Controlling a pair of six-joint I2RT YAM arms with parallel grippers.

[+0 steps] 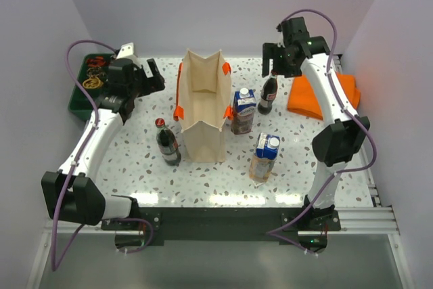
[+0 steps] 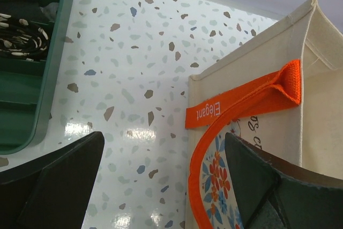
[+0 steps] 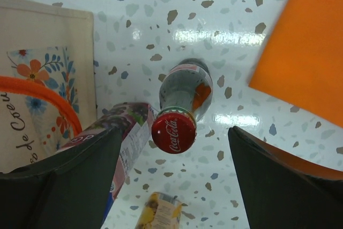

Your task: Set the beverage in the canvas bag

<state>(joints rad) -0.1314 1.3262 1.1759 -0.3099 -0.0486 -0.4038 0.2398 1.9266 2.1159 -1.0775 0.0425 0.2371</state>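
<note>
The beige canvas bag (image 1: pixel 203 103) with orange handles stands open in the middle of the table; its side and handle show in the left wrist view (image 2: pixel 257 111) and at the left of the right wrist view (image 3: pixel 43 79). A cola bottle with a red cap (image 1: pixel 268 95) stands right of it, directly below my open right gripper (image 1: pixel 276 60); its cap (image 3: pixel 172 131) lies between the fingers, lower down. Another cola bottle (image 1: pixel 168 143) stands left of the bag. Two cartons (image 1: pixel 243 110) (image 1: pixel 264 157) stand to the right. My left gripper (image 1: pixel 150 76) is open beside the bag's left handle.
A folded orange cloth (image 1: pixel 318 96) lies at the right rear, also in the right wrist view (image 3: pixel 305 41). A dark green tray (image 1: pixel 84 89) with small items sits at the left rear; its edge shows in the left wrist view (image 2: pixel 48 79).
</note>
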